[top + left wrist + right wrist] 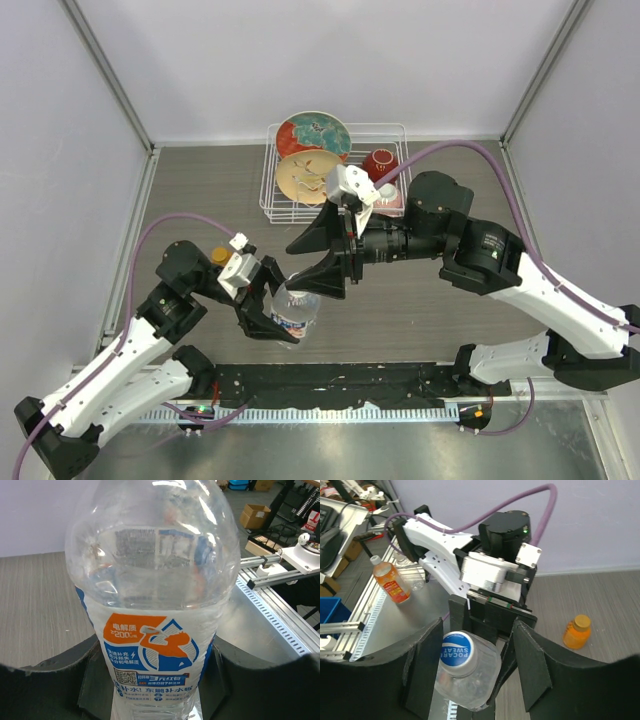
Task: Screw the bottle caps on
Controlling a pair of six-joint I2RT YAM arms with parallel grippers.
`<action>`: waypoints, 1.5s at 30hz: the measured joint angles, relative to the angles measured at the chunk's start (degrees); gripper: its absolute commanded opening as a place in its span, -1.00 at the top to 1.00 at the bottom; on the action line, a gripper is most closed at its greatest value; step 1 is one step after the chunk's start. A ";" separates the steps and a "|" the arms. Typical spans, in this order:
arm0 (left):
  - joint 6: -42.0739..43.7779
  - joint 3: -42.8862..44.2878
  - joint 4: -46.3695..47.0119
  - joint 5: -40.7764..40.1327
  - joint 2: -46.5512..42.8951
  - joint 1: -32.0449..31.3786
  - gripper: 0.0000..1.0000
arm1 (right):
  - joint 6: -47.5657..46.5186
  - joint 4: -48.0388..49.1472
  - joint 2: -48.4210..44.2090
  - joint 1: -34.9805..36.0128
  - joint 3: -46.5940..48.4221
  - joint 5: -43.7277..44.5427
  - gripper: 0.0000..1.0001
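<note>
My left gripper (283,318) (160,682) is shut on the clear water bottle (297,312) (152,600), its fingers pressed against both sides of the white-blue label. The bottle tilts toward the right arm. A white cap with a blue top (457,652) sits on its neck. My right gripper (305,262) (475,652) is open around that cap: the cap lies close to one finger (422,670), and the other stands well apart. The squat orange bottle (576,631) (219,256) stands upright on the table behind the left arm, an orange cap (581,622) on top.
A white wire dish rack (272,175) at the back holds two plates (313,135) and a red bowl (379,163). Another small orange-labelled bottle (391,582) stands on the metal bench past the table's near edge. Both arms crowd the middle of the table.
</note>
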 measured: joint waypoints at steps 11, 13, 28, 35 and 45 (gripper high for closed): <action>-0.87 0.02 0.48 -0.07 -0.02 0.39 1.00 | 1.70 4.85 -0.15 -0.07 -3.65 -6.93 -0.19; -0.96 0.02 0.48 -0.11 -0.09 0.48 1.00 | 1.95 5.51 -0.15 -0.07 -4.20 -7.52 0.00; -0.81 0.02 0.83 -4.42 -0.46 1.14 1.00 | 3.19 6.45 -0.11 -0.61 -4.26 -3.15 0.99; 3.67 -0.31 -0.42 -19.69 -0.44 1.49 1.00 | 3.43 3.72 0.87 -0.61 -2.32 13.22 0.99; 6.93 -2.01 -0.72 -35.98 0.48 1.46 1.00 | 4.63 2.32 2.64 -0.68 -3.13 30.42 -0.29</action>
